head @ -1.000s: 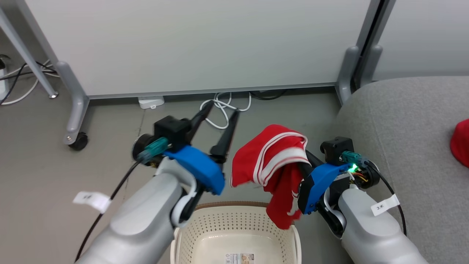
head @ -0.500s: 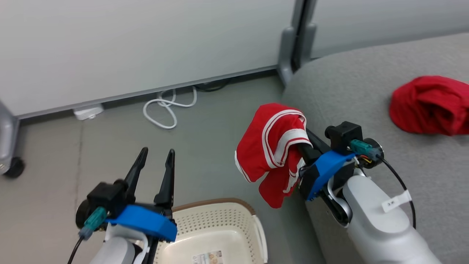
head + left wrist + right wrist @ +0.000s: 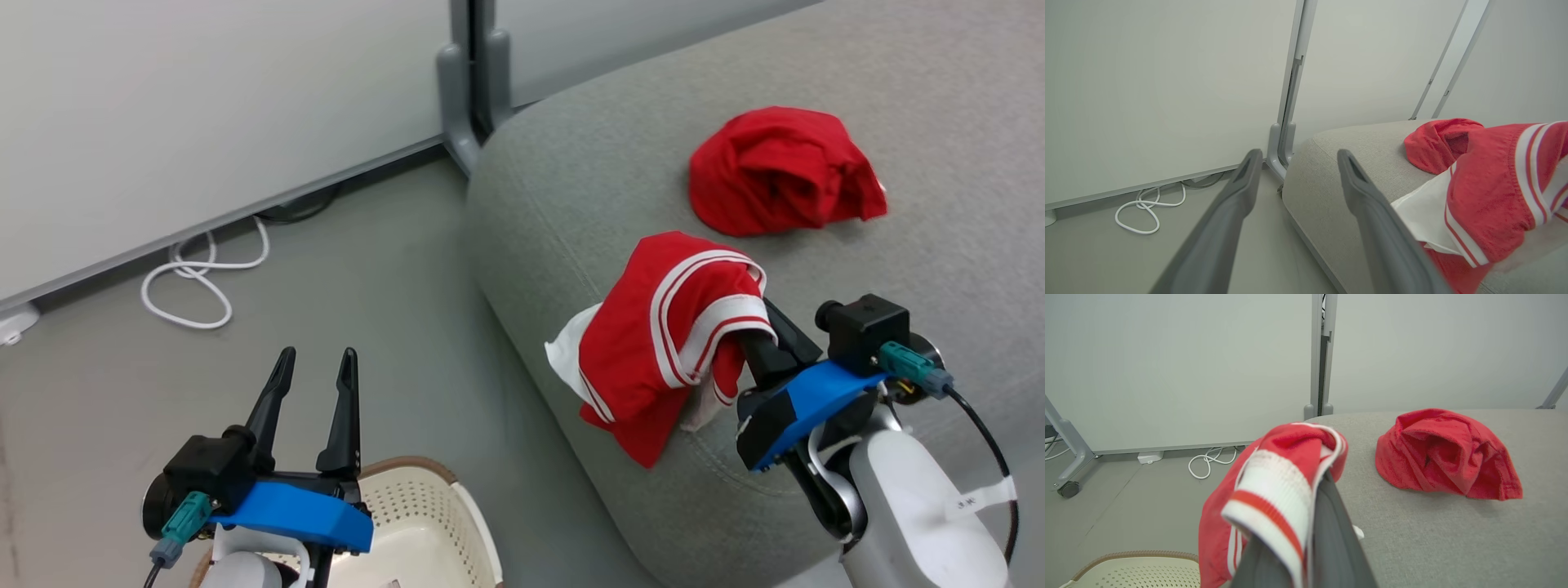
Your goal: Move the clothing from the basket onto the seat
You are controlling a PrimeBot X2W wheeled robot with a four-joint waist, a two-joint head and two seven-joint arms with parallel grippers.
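Observation:
My right gripper (image 3: pixel 755 322) is shut on the red garment with white stripes (image 3: pixel 669 343), which hangs over the front left edge of the grey seat (image 3: pixel 939 245). The wrist view shows that same striped garment (image 3: pixel 1274 486) draped over my shut fingers (image 3: pixel 1327 531). A plain red garment (image 3: pixel 780 171) lies bunched on the seat farther back. My left gripper (image 3: pixel 314 367) is open above the floor, just beyond the cream basket (image 3: pixel 424 523) at the bottom edge. From the left wrist, the striped garment (image 3: pixel 1494 196) hangs to the right of my open fingers (image 3: pixel 1241 192).
A white cable coil (image 3: pixel 196 282) lies on the grey floor by the base of a pale partition wall (image 3: pixel 204 122). A grey partition post (image 3: pixel 465 106) stands at the seat's far corner. Another post with a caster (image 3: pixel 1069 486) stands at the left.
The head camera has swung right, bringing the seat and the plain red garment into fuller view. My right gripper has carried the striped garment from over the floor to over the seat's edge.

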